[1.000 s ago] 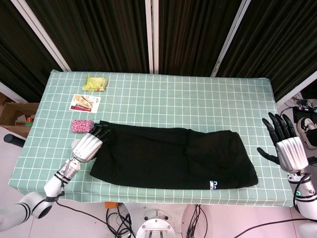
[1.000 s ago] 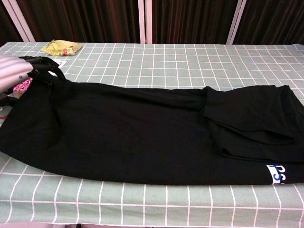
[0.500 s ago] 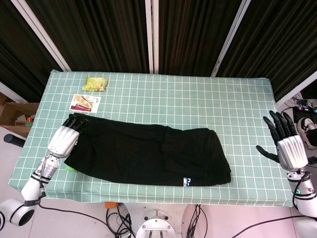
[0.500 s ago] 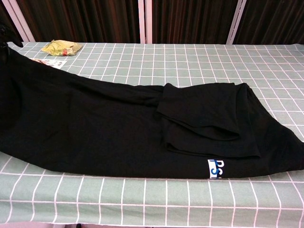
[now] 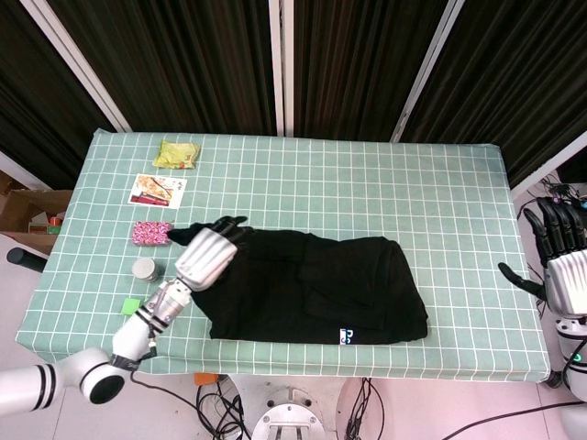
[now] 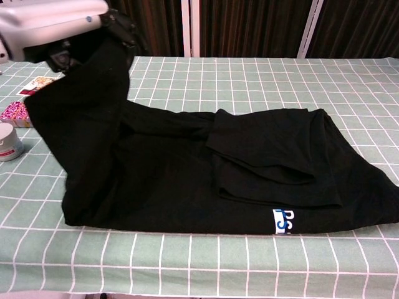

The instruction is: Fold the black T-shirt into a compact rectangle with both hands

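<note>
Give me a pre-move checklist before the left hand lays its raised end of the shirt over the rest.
1. Left hand grips the black shirt: ok; the cloth hangs from it in the chest view.
2. Lifted end is off the table: ok.
3. Far end lies flat, white label showing: ok.
4. Right hand is off the cloth: ok, beside the table, fingers spread.
5. Small round tin and pink packet are off the cloth: ok.
6. Grip firmness: cannot tell.
</note>
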Controlling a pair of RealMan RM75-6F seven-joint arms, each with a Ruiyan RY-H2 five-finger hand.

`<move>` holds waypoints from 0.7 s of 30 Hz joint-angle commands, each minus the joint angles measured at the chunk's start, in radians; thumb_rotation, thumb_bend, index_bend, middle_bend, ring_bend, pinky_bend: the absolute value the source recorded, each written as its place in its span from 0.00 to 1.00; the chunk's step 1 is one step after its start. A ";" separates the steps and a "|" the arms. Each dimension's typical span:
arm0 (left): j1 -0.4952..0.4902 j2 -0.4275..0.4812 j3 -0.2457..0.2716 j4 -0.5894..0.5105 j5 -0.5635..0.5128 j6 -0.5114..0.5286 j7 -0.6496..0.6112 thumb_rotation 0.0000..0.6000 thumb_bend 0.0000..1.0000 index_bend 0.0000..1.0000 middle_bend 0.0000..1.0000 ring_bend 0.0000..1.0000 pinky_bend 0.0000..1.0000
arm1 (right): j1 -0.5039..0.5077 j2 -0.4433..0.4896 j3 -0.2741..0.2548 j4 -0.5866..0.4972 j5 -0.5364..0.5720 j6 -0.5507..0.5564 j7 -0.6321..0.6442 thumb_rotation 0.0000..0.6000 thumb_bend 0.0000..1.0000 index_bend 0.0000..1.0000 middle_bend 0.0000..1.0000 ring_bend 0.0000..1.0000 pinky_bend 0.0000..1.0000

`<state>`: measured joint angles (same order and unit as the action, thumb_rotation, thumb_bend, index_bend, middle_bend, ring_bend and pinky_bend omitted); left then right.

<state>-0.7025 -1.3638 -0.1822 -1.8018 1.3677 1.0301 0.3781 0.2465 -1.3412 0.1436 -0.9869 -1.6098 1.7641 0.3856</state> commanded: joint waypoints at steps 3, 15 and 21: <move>-0.165 -0.124 -0.098 -0.056 -0.180 -0.110 0.197 1.00 0.64 0.59 0.25 0.13 0.19 | -0.013 0.012 0.012 0.001 0.020 0.004 0.020 1.00 0.00 0.00 0.00 0.00 0.00; -0.496 -0.356 -0.179 0.103 -0.521 -0.191 0.429 1.00 0.65 0.59 0.25 0.13 0.19 | -0.032 0.019 0.029 0.032 0.060 -0.015 0.074 1.00 0.00 0.00 0.00 0.00 0.00; -0.645 -0.444 -0.208 0.209 -0.687 -0.180 0.517 1.00 0.65 0.58 0.25 0.13 0.19 | -0.033 0.013 0.033 0.052 0.071 -0.030 0.092 1.00 0.00 0.00 0.00 0.00 0.00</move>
<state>-1.2914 -1.7676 -0.3715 -1.6391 0.7403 0.8502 0.8638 0.2139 -1.3272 0.1753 -0.9367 -1.5404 1.7355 0.4757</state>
